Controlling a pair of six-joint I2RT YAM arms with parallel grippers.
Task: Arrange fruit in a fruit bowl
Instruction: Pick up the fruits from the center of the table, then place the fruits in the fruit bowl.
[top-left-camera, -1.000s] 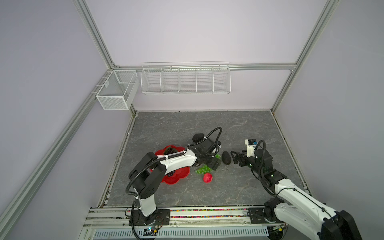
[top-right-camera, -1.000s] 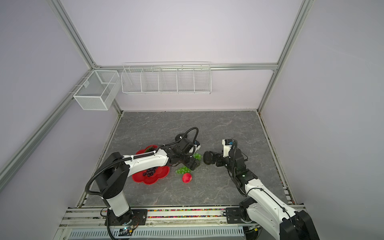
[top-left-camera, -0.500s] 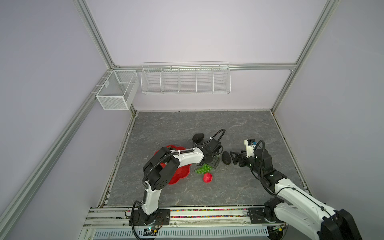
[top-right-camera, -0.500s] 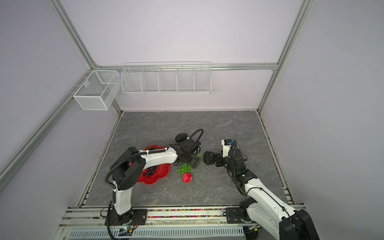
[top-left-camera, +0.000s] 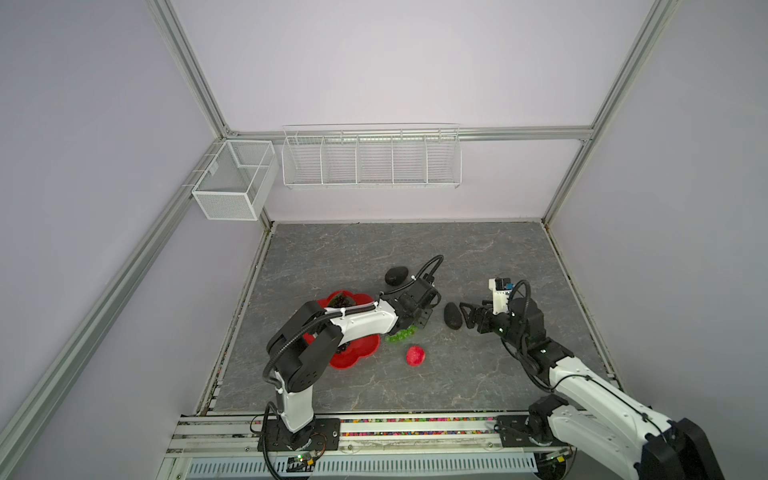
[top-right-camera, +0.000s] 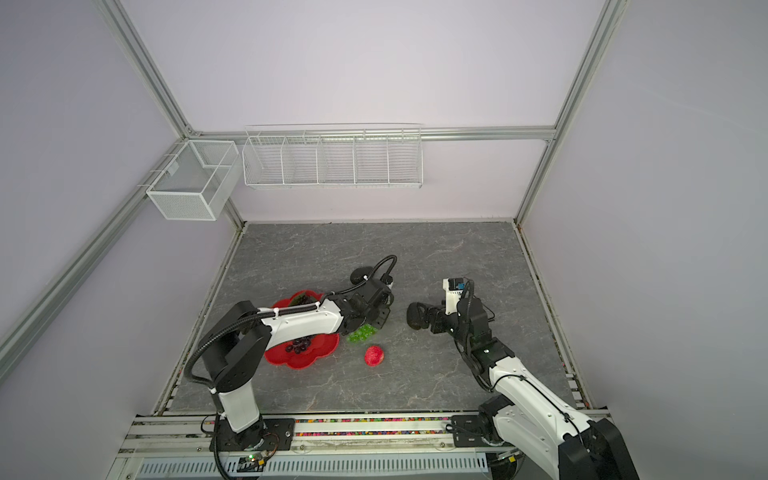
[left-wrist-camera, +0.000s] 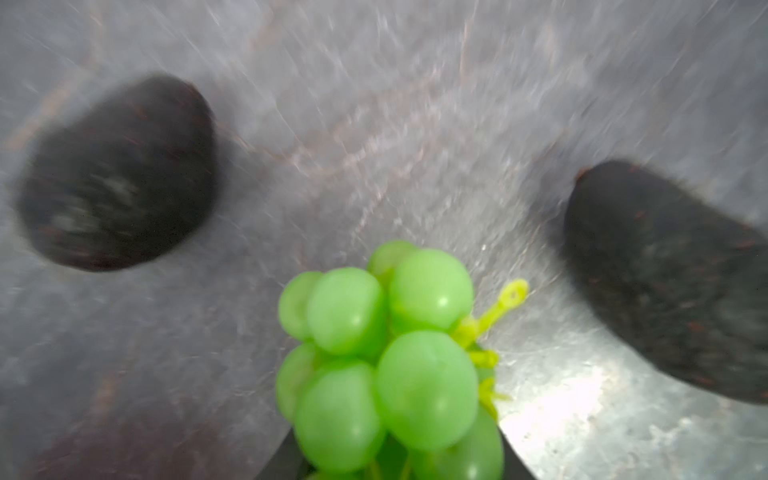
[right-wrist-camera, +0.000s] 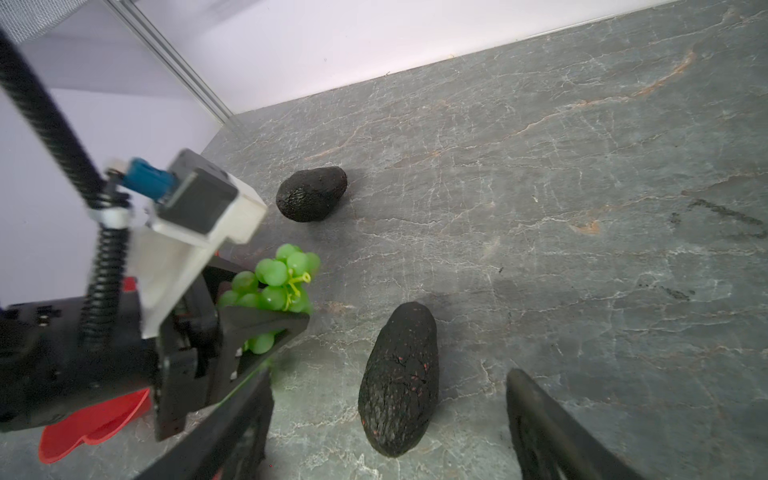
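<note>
Over grey floor (top-left-camera: 395, 249), pinching grapes (right-wrist-camera: 274, 276) with left claw (top-left-camera: 419, 324) and holding right claw (top-left-camera: 465, 316) spread by avocado (right-wrist-camera: 399, 374); could drop bunch short of bowl (top-left-camera: 361, 347) if gripped by few berries.

The left gripper (top-left-camera: 418, 325) has drawn its jaws in from wide open and now pinches the green grapes (right-wrist-camera: 274, 282) between its fingers. A second ago a green end of the bunch peeked out beyond the gripper's tip. Now green shows only behind the tip, under the wrist, in both top views.
</note>
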